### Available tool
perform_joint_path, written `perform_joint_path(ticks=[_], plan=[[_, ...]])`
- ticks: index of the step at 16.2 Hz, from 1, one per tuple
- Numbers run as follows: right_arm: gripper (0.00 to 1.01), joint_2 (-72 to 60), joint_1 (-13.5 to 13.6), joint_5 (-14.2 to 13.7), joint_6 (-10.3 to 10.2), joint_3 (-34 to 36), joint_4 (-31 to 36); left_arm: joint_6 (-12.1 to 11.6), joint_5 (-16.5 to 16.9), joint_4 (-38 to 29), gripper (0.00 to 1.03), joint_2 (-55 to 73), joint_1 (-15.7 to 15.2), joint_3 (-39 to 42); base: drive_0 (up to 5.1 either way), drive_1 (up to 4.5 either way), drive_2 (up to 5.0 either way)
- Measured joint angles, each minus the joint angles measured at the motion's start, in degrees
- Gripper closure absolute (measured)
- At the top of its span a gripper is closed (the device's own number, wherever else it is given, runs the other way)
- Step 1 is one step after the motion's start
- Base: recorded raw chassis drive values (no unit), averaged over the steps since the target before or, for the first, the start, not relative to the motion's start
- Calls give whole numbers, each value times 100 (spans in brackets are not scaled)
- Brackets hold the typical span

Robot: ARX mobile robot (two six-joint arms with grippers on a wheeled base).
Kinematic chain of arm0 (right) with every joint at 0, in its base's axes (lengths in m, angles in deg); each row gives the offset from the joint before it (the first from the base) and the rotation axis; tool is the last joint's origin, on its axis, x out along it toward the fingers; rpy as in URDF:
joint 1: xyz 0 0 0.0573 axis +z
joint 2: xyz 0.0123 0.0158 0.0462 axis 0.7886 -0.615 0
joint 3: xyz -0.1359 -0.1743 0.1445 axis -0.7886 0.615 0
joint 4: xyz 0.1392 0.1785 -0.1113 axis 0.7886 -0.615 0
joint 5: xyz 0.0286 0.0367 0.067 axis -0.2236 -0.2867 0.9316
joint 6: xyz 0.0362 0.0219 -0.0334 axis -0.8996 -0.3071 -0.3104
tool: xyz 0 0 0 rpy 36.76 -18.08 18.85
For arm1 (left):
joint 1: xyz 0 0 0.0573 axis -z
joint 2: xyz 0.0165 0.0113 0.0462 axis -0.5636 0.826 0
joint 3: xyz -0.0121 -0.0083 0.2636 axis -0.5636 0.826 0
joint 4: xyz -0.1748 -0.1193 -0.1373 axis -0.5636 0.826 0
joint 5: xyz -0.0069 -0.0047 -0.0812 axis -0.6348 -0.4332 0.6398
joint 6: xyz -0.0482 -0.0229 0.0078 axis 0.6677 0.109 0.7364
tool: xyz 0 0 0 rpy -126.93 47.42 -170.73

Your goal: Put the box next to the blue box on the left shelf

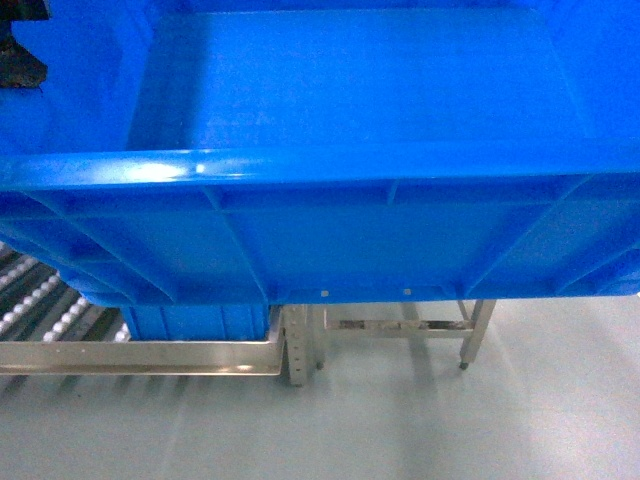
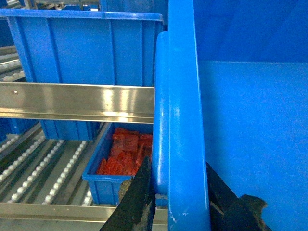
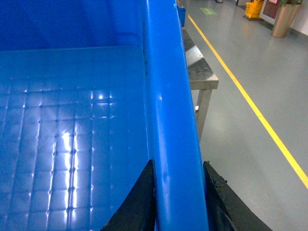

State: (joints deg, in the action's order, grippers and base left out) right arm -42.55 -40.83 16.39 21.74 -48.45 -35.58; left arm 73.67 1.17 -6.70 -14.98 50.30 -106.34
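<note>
I am holding the crate (image 1: 330, 150) off the ground between both arms, close under the head camera, where it is filling most of that view. Its near wall is hanging above the front rail (image 1: 140, 357) of the rack (image 1: 40, 300), which is showing at 7 to 8 o'clock in the head view.

The left gripper (image 2: 178, 192) is clamped across the crate's left rim, one finger (image 2: 137, 202) outside and one inside. The right gripper (image 3: 177, 197) is clamped likewise on the right rim.

Handling, in my judgement: the crate is stiff moulded plastic, empty, so fairly light but bulky. The rim is thick, rounded and glossy, and I am judging it slippery under narrow fingers; any tilt could let it slide. The rim is the only practical hold.

Materials: the floor of the crate is flat with a faint grid pattern and is reflecting light; the outer walls are carrying diagonal and upright ribs. The rack is showing rows of small white rollers in steel tracks. A second blue box (image 2: 86, 45) is sitting on an upper level, and a small tray (image 2: 122, 163) with red contents is lying below. A steel table (image 3: 199, 72) is standing at 1 o'clock in the right wrist view.
</note>
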Motion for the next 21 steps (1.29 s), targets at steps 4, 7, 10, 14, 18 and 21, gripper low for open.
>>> perform_joint_path(ticks=[4, 7, 10, 14, 18, 21], plan=[[81, 0, 0, 0, -2, 0, -11, 0, -2, 11, 85, 0, 0, 0, -500, 232, 232], [81, 0, 0, 2, -2, 0, -11, -2, 0, 4, 85, 0, 0, 0, -499, 237, 237], [81, 2, 0, 0, -2, 0, 4, -2, 0, -9, 85, 0, 0, 0, -497, 240, 240], [81, 2, 0, 2, -2, 0, -4, -2, 0, -2, 85, 0, 0, 0, -492, 244, 244], [81, 2, 0, -4, 0, 0, -4, -2, 0, 4, 85, 0, 0, 0, -498, 238, 238], [81, 0, 0, 2, 0, 0, -4, -2, -2, 4, 85, 0, 0, 0, -500, 236, 236]])
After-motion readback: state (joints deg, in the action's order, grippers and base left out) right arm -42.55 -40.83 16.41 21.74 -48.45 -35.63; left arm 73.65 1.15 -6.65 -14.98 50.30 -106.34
